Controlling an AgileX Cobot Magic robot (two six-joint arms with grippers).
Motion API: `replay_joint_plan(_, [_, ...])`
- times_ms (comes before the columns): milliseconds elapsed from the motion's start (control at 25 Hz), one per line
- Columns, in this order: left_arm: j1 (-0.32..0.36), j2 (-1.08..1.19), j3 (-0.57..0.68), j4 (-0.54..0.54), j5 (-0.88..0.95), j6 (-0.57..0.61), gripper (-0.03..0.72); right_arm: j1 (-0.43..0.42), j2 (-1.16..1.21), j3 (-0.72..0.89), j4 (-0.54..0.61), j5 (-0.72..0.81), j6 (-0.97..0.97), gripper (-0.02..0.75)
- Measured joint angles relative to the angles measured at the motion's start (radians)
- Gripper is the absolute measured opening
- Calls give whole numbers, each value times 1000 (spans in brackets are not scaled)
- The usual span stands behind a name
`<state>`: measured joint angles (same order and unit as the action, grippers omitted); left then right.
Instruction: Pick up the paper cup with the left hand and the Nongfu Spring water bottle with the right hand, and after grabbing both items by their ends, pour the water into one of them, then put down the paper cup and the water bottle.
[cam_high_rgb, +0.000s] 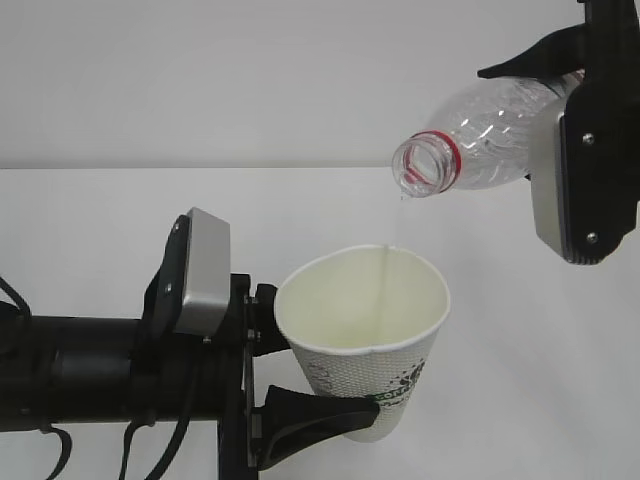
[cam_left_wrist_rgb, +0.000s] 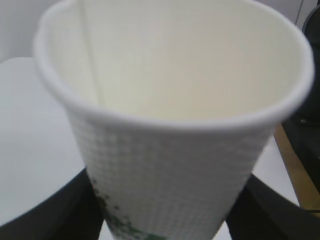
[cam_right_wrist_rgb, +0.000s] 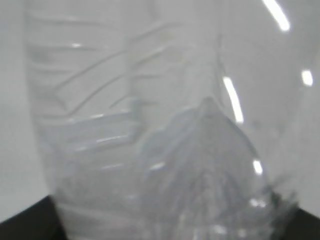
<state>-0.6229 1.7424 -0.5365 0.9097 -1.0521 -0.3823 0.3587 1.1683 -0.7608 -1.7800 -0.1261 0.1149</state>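
The white paper cup (cam_high_rgb: 365, 330) stands upright, with green-black print low on its side. My left gripper (cam_high_rgb: 320, 372) is shut on its lower end, and black fingers (cam_left_wrist_rgb: 47, 215) flank the cup (cam_left_wrist_rgb: 175, 160) in the left wrist view. Up and to the right, the clear water bottle (cam_high_rgb: 480, 135) lies tipped, its red-ringed open mouth just above the cup's rim. My right gripper (cam_high_rgb: 535, 115) is shut on its rear end, and the bottle (cam_right_wrist_rgb: 150, 140) fills the right wrist view. A small drop of water (cam_high_rgb: 405, 197) hangs at the mouth. I cannot tell whether the thin line inside the cup is water or a seam.
A white table (cam_high_rgb: 100, 220) lies below and behind both grippers, with a plain pale wall at the back. My left arm (cam_high_rgb: 90, 370) reaches in from the lower left. Dark equipment (cam_left_wrist_rgb: 305, 130) shows past the table's right edge in the left wrist view.
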Motion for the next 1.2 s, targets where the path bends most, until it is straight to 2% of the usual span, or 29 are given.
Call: replay_joint_plan(1200, [0,0,0,0,0,0,494,23,0,0,-25,15,0,479])
